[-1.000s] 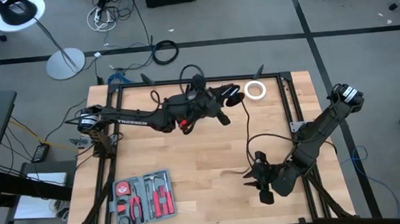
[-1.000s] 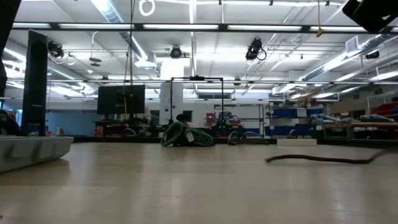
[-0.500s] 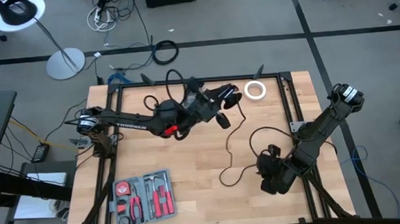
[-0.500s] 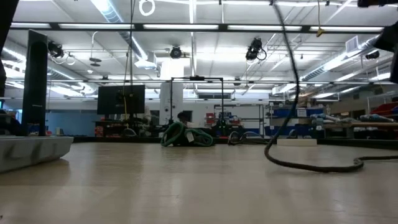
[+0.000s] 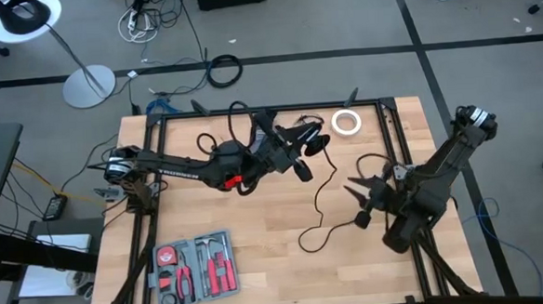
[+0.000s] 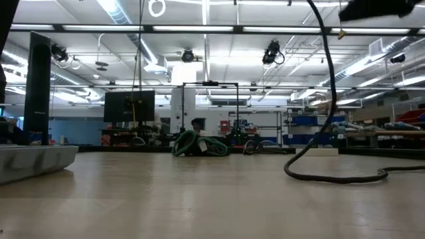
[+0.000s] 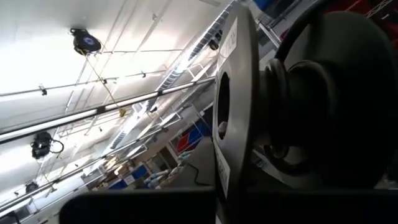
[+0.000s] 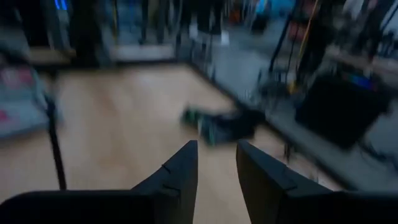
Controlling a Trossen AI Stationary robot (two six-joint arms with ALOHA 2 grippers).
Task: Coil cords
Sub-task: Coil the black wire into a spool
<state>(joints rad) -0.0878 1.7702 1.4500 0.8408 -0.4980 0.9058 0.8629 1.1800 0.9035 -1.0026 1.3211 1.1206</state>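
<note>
The left gripper (image 5: 310, 146), clamped shut on the cord bundle (image 5: 319, 146), held it raised. The right gripper (image 5: 365, 186) stood open and empty beside the loose tail (image 5: 322, 201); winding seemed underway, and it probably needed to regrasp that tail.

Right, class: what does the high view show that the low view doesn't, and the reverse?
Only the high view: both arms whole, the left claw shut above the table's far middle, the right claw open toward the right side, the white tape roll, and the tools lying inside the tool case. Only the low view: the room behind, with a green pile in it, and how steeply the thin black cord climbs off the table. Both: the wooden table, the tool case and that cord.
</note>
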